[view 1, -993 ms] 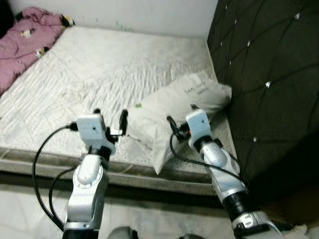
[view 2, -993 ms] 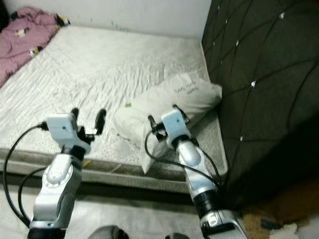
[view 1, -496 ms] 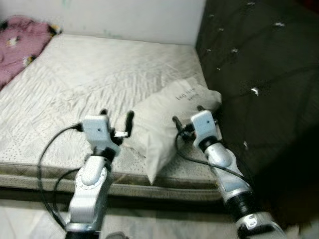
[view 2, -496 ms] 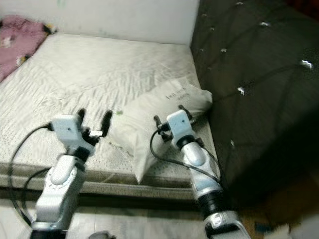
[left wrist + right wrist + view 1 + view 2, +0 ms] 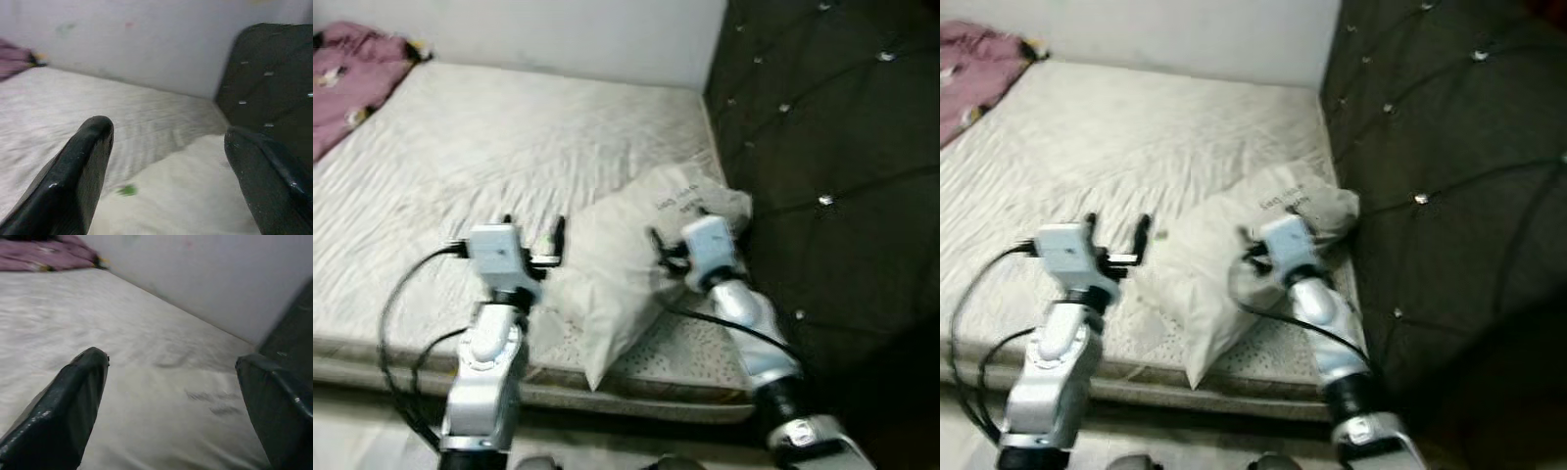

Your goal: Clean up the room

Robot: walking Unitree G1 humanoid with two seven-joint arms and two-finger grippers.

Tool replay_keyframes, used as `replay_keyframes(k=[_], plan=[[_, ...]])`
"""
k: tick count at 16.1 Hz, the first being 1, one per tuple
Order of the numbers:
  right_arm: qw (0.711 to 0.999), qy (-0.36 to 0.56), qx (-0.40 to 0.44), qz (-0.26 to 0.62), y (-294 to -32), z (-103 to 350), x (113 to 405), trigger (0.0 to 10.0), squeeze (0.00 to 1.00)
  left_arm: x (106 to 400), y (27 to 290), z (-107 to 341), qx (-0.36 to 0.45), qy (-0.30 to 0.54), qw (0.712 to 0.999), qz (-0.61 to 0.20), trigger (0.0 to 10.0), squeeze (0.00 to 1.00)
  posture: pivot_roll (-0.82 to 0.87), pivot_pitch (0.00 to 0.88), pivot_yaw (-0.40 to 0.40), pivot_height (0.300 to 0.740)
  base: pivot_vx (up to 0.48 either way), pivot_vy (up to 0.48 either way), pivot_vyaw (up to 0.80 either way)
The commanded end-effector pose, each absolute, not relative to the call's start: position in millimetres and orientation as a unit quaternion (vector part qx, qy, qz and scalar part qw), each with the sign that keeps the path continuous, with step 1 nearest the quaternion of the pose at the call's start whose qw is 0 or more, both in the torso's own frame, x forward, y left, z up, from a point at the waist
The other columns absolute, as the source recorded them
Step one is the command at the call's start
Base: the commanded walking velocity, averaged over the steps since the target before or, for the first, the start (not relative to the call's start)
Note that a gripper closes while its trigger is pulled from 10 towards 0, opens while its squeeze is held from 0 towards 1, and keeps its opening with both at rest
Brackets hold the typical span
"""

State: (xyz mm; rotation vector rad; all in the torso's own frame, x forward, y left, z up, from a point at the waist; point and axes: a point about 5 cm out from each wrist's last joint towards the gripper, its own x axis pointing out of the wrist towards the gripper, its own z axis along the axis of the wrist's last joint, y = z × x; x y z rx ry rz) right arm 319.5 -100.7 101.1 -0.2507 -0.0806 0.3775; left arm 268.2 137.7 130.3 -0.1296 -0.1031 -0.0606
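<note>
Head views: the pillow (image 5: 626, 259) lies on the bed (image 5: 460, 166) against the headboard (image 5: 822, 147), its shape about the same as before. Left gripper (image 5: 532, 235) beside it, jaws spread; right gripper (image 5: 680, 240) apparently upon it. Wrist views: both jaws spread, over the pillow.

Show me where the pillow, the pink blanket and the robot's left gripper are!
pillow (image 5: 617, 264), left eye view, middle of its white cover.
pink blanket (image 5: 347, 64), left eye view, its bunched folds.
left gripper (image 5: 533, 227), left eye view, between its fingertips.
</note>
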Motion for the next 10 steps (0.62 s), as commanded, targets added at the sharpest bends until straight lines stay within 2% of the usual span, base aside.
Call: replay_keyframes(k=[1,3,6,10], plan=[[0.975,-0.041,-0.13,0.178,-107.4,102.6,320.3,10.0,0.0,267.5,136.7,130.1,-0.064,-0.047,0.996,-0.027,10.0,0.0,0.05,0.038,-0.033,0.74,0.0,0.0,0.0],[0.976,-0.036,-0.129,0.172,-110.6,101.1,319.6,10.0,0.0,263.0,147.2,124.4,-0.054,-0.035,0.998,-0.002,10.0,0.0,0.05,0.039,-0.032,0.74,0.0,0.0,0.0],[0.979,-0.024,-0.126,0.161,-119.0,98.1,316.6,10.0,0.0,249.6,175.4,113.7,-0.023,-0.021,0.999,0.034,10.0,0.0,0.05,0.047,-0.036,0.74,0.0,0.0,-0.8],[0.979,-0.02,-0.127,0.161,-124.1,98.3,309.5,10.0,0.0,239.1,191.8,111.1,-0.01,-0.028,0.997,0.067,10.0,0.0,0.05,0.058,-0.044,0.74,0.0,0.0,-0.8]])
